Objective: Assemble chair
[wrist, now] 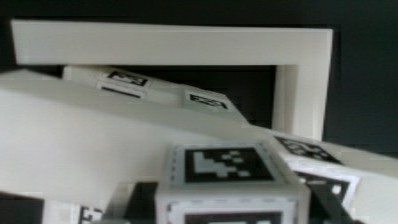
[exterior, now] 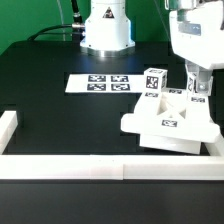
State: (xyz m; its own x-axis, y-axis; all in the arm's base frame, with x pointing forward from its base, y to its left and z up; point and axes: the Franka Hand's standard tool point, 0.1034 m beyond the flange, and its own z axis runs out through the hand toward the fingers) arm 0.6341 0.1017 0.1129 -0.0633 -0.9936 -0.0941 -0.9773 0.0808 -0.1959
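Exterior and wrist views, one moment of the chair assembly. Your pincer (exterior: 196,84) hangs over the partly joined chair (exterior: 170,120), which sits on the black table (exterior: 60,115) toward the exterior view's right, close to the corner of the white border rails (exterior: 110,168). The chair's flat plate lies tilted below the pincer, one edge riding up toward the rail corner. A short tagged block (exterior: 153,80) stands upright on the plate just beside the pincer, on the exterior view's left of it. You can see the fingers (exterior: 190,82) reaching down to a part of the chair at the plate's far side; they clamp it. In the wrist view a tagged block (wrist: 222,165) fills the foreground directly beneath the pincer, with the tilted plate (wrist: 107,130) behind it and the rail corner (wrist: 302,60) beyond. The marker board (exterior: 100,83) lies flat on the table, well apart from the pincer on the exterior view's left. No container appears in either view.
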